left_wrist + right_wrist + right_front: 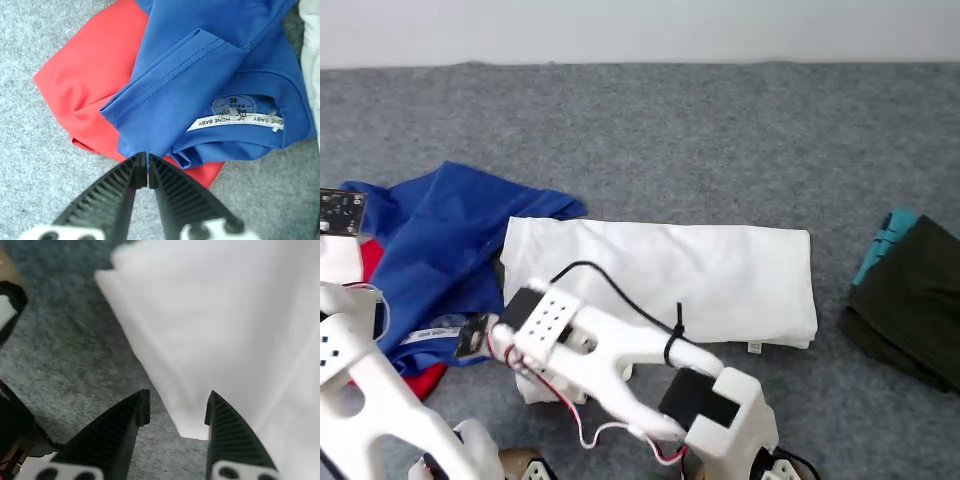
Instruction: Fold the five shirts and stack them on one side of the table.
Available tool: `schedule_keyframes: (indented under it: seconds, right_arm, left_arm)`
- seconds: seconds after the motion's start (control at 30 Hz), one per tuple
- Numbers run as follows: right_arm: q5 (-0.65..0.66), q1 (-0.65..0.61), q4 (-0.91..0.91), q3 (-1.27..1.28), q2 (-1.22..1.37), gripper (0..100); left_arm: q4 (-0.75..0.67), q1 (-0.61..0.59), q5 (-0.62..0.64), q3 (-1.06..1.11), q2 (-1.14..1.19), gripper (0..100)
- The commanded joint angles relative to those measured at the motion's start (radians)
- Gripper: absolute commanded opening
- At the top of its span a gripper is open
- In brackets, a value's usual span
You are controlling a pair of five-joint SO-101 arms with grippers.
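Right fingers (pixel 127 420) spread over white shirt (pixel 225 315) | blue shirt (pixel 200 75) overlaps red shirt (pixel 95 80)

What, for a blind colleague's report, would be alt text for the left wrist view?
The left gripper, shut, points at the hem of a blue shirt lying over a red shirt on the grey table; a white shirt shows beside it.

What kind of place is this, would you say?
Probably a robot test bench, not a home: a grey carpeted table, two white arms, and a white shirt and blue shirt lying on it.
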Motion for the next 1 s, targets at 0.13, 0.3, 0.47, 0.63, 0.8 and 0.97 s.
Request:
schedule_keyframes:
  seconds: [0.13,0.3,0.47,0.63,0.8,0.97]
  right_arm:
    - [-0.005,-0.071,-0.076,-0.005,-0.065,19.6]
    - [-0.002,-0.061,-0.116,-0.009,0.027,19.4]
    - [-0.002,-0.033,-0.101,-0.038,0.136,17.1]
    - [0.104,-0.010,-0.061,-0.124,0.166,3.9]
    - [0.117,-0.001,-0.061,-0.140,0.166,1.0]
    - [0.114,0.001,-0.013,-0.170,0.163,1.0]
  left_arm:
    - [-0.012,0.003,0.011,-0.004,-0.020,2]
    - [-0.012,0.000,0.011,-0.002,-0.020,2]
    - [0.000,0.000,0.011,-0.002,-0.025,2]
    - [0.003,-0.002,0.011,-0.001,-0.025,2]
    - [0.003,-0.002,0.011,0.004,-0.026,2]
    - [0.003,-0.002,0.011,0.004,-0.026,2]
